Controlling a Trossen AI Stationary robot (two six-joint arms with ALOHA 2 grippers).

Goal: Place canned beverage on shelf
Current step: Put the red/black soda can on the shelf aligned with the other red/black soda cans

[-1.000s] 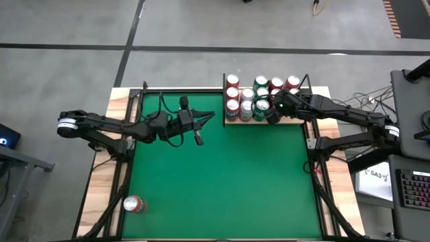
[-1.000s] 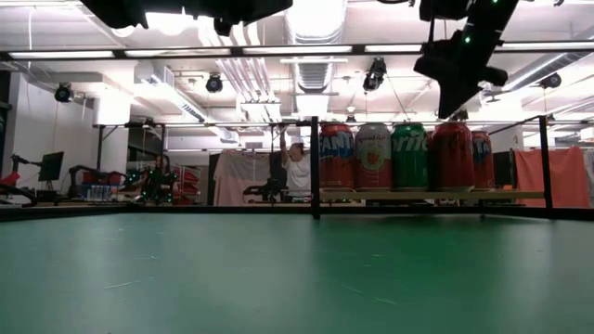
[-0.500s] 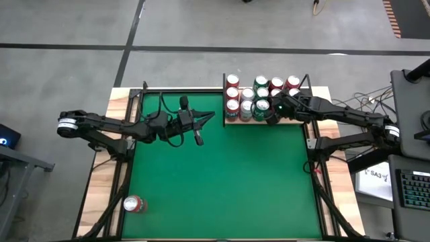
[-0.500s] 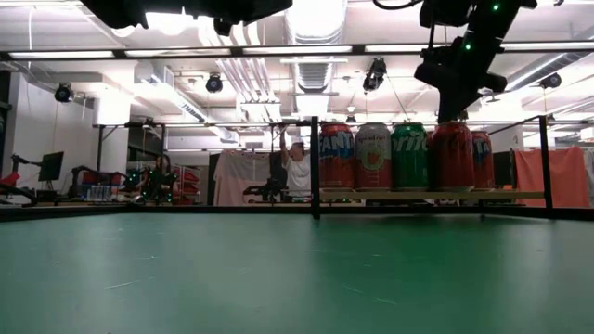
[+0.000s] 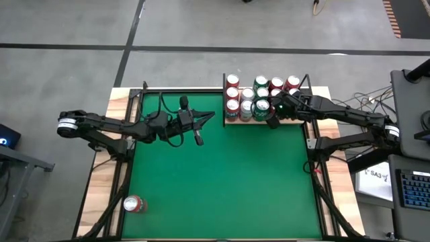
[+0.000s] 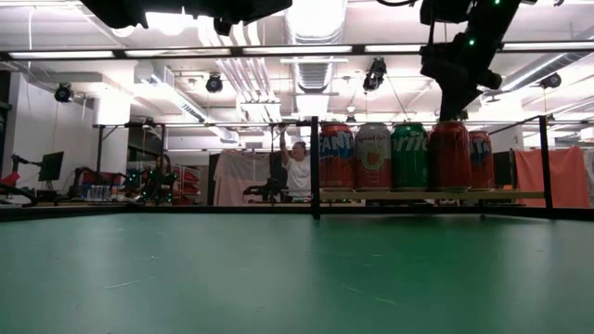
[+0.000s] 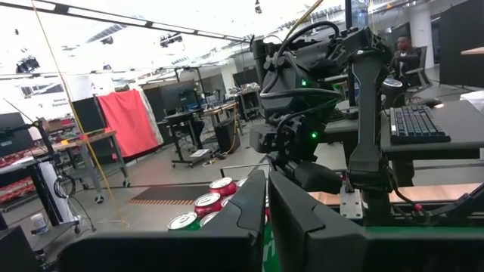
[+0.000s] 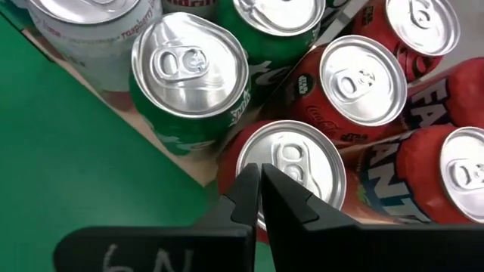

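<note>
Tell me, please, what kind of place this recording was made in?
Most likely a robotics lab or workshop. Beyond the green table the low view shows a big hall with bare ceiling ducts, other workbenches with equipment, and a person standing far behind the shelf of cans.

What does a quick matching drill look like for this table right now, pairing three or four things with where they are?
Things:
1. lone red can
2. pale wooden shelf
3. left gripper
4. right gripper

Places:
A. over the front-row cans on the shelf
B. far edge of the green felt, loaded with cans
C. near-left corner of the felt, standing upright
D. above bare felt, left of the shelf

Pairs: 1-C, 2-B, 3-D, 4-A
</note>
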